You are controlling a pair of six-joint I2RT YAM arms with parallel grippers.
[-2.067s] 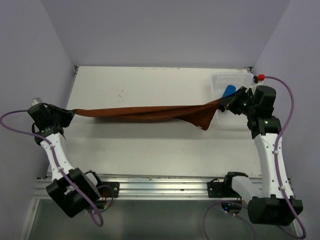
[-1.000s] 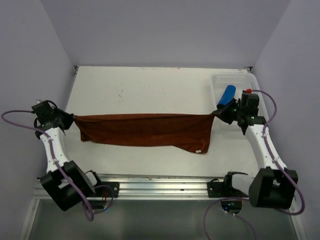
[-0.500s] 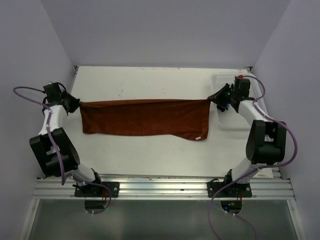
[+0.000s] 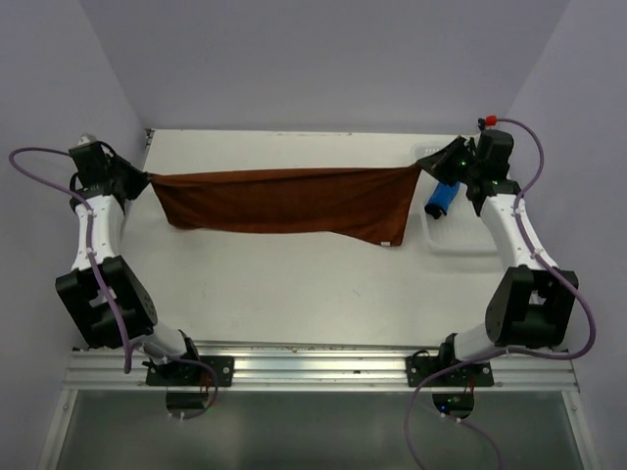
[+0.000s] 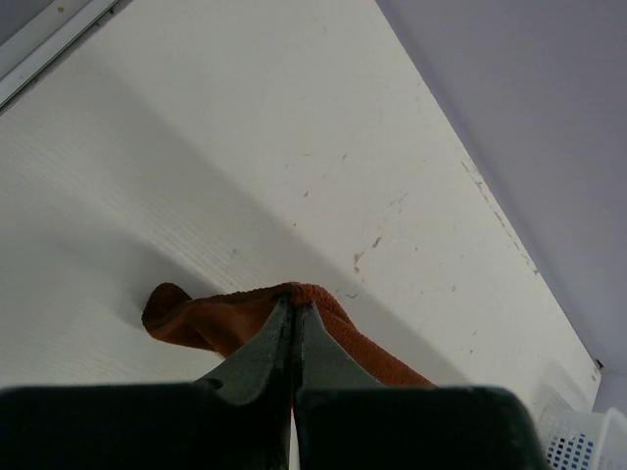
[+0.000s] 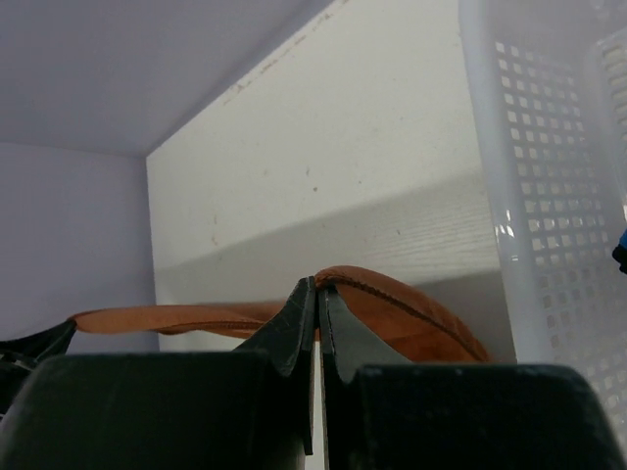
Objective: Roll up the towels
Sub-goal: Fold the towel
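At the far left of the desk (image 4: 294,284), the left gripper (image 4: 140,180) has its jaws pinched tight on the left corner of the rust-brown towel (image 4: 284,201). In the left wrist view the two dark fingers (image 5: 257,354) meet with no gap, and a fold of the cloth (image 5: 211,318) bunches out just ahead of their tips above the white surface.

The towel stretches across the far half of the desk between the two arms, its top edge taut and nearly straight, the rest hanging as a broad sheet whose lower edge sags towards the right, where a small white tag shows at the bottom corner.

The right gripper (image 4: 427,164) clamps the towel's right corner, jaws closed to a hairline in the right wrist view, cloth (image 6: 392,304) curling over the tips.

Just beside it, the white mesh basket (image 4: 460,245) holds a bright blue cylindrical object.
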